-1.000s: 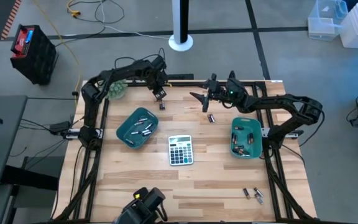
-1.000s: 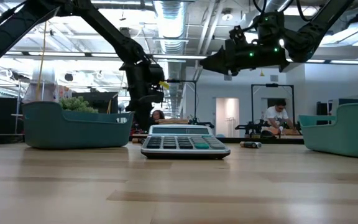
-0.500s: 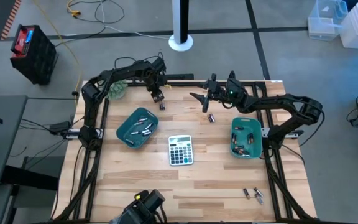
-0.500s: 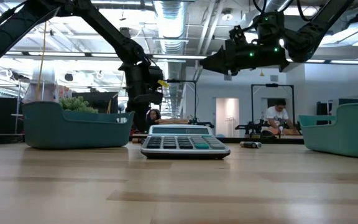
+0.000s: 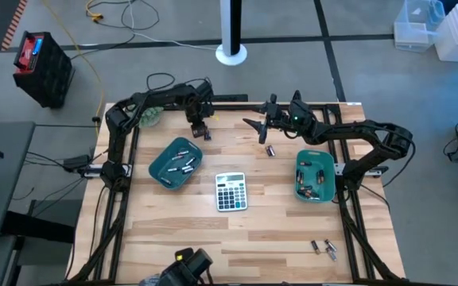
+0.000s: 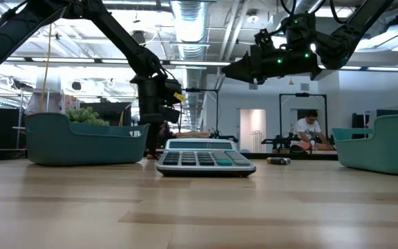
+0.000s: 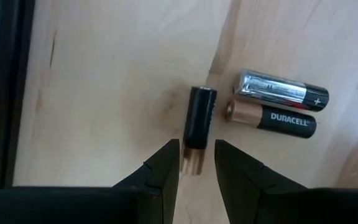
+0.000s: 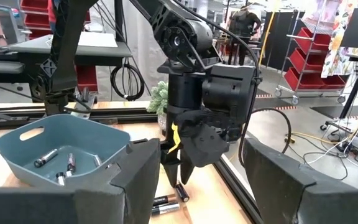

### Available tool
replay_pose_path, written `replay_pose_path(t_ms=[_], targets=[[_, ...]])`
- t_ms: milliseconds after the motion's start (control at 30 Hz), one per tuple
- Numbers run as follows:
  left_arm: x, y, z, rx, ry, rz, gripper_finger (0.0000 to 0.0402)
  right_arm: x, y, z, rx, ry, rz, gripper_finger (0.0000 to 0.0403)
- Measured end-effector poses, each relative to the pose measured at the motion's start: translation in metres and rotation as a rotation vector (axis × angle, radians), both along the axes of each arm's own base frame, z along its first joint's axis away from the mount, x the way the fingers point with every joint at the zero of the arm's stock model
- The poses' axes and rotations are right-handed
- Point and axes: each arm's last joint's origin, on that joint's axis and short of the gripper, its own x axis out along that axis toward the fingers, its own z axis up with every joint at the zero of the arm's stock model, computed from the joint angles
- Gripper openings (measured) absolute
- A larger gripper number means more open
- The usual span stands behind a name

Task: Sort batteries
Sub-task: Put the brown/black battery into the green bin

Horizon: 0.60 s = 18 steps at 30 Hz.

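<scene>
the wooden worktop carries two teal trays, a calculator and scattered batteries. the left tray sits toward the left arm's side with several batteries inside; the right tray sits by the right arm's side, also holding batteries. the grey calculator lies between the two trays, nearer the front edge.

the left pincer points down at the far left part of the worktop, beyond the left tray. its two dark fingers stand a little apart, one on each side of the copper end of a black battery that lies flat on the wood; whether the fingers actually touch it cannot be told, and the battery is not lifted. just beside that battery lie two more, touching side by side: a silver-and-black one and a copper-and-black one.

the right pincer hovers above the far middle of the worktop with its fingers spread wide and nothing between them. one battery lies on the wood near it, toward the front.

three small batteries lie well apart from everything else near the front right corner.
</scene>
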Motion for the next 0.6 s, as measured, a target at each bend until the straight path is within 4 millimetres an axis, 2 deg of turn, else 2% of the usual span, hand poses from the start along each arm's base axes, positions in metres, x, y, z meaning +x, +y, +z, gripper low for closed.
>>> replay_pose_path(t_ms=[333, 600], targets=[[-0.004, -0.007, -0.017, -0.005, 0.003, -0.022, 0.0098, 0.000, 0.000, 0.000, 0.001, 0.003, 0.000, 0.0244], [-0.002, -0.005, -0.019, 0.017, -0.032, 0.008, 0.0095, 0.000, 0.000, 0.000, 0.002, 0.003, -0.001, 0.0244]])
